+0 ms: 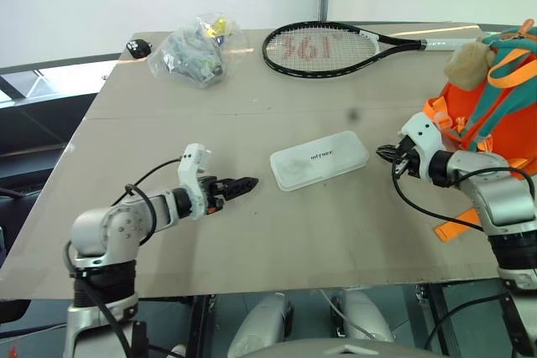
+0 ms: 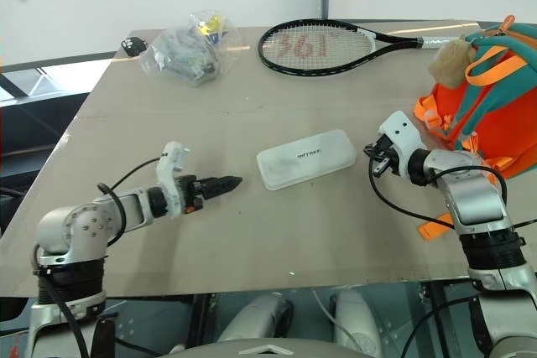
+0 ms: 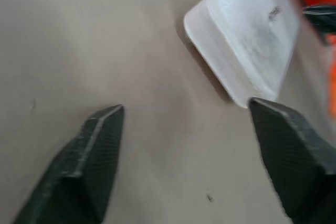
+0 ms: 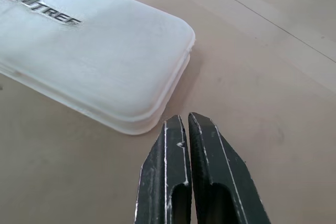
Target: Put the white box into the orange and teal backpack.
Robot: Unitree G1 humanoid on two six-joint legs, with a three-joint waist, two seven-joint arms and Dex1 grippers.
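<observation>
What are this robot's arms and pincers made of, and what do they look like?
Both arms are rounded silver-grey metal shells with black joints, and loose black cables loop alongside them. Each wrist carries a white block. The left pincer and right pincer each have two tapered black fingers with a fine gridded texture; the right one's show pale scuffed edges.

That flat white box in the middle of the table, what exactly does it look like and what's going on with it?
The white box is a flat, rounded-rectangular case of what looks like matte white plastic, with small dark lettering on its lid and a seam running around its edge. It is closed and lies flat on the beige table, set at a slant, near the middle. Nothing touches it: the left gripper and right gripper sit apart on either side. The orange and teal backpack stands farther right.
</observation>
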